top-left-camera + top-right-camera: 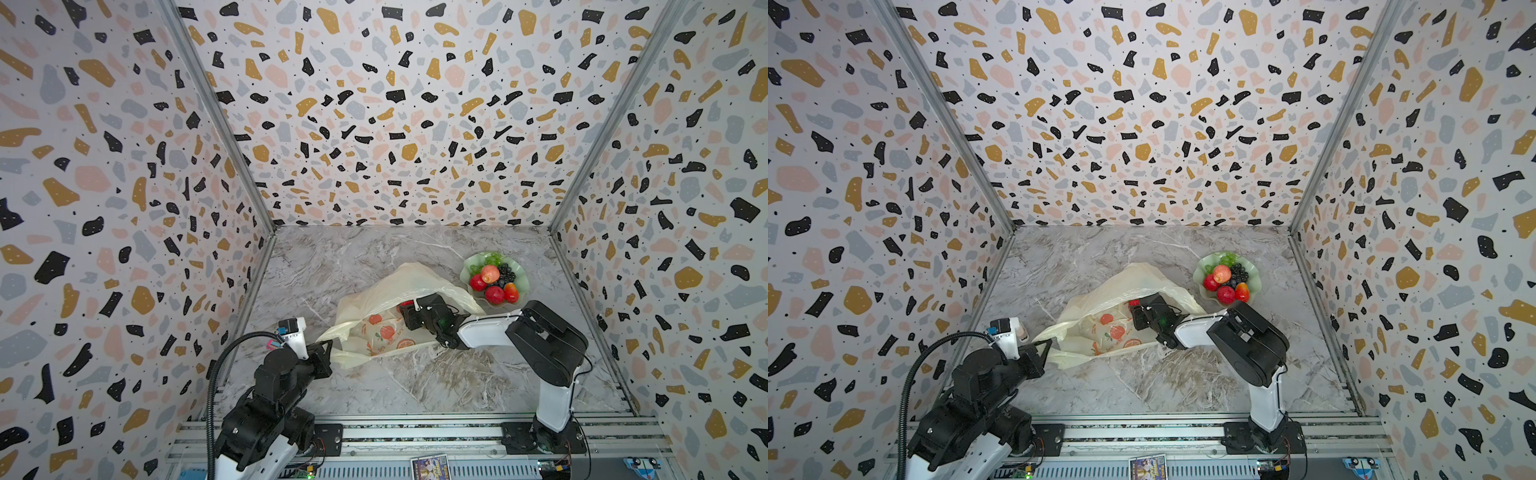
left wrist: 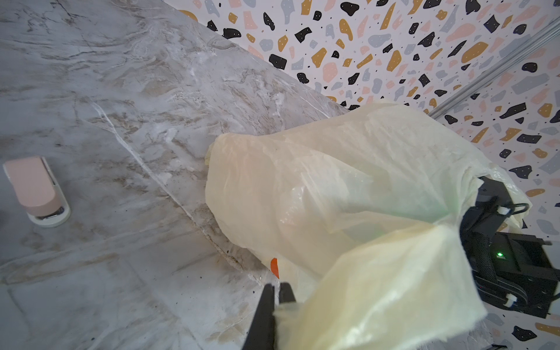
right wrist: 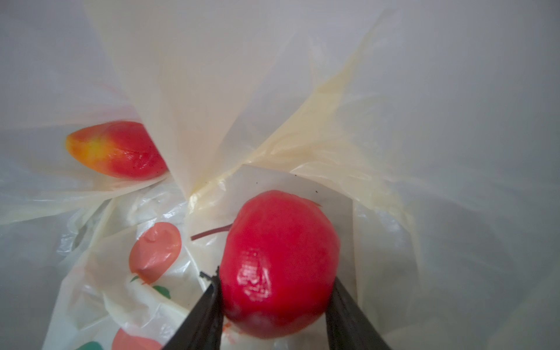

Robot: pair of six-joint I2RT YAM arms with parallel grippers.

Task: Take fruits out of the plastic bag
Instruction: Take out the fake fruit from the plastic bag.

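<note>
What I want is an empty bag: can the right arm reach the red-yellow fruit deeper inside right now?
Probably not yet: the right gripper is inside the plastic bag but grips the red apple, and a bag fold partly covers the red-yellow fruit.

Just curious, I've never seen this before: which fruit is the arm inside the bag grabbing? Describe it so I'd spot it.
Find the cream plastic bag lying on the marble table; inside it, the right gripper clasps a red apple. It is plain glossy red and round, unlike the pointed red-yellow fruit lying deeper in the bag.
</note>
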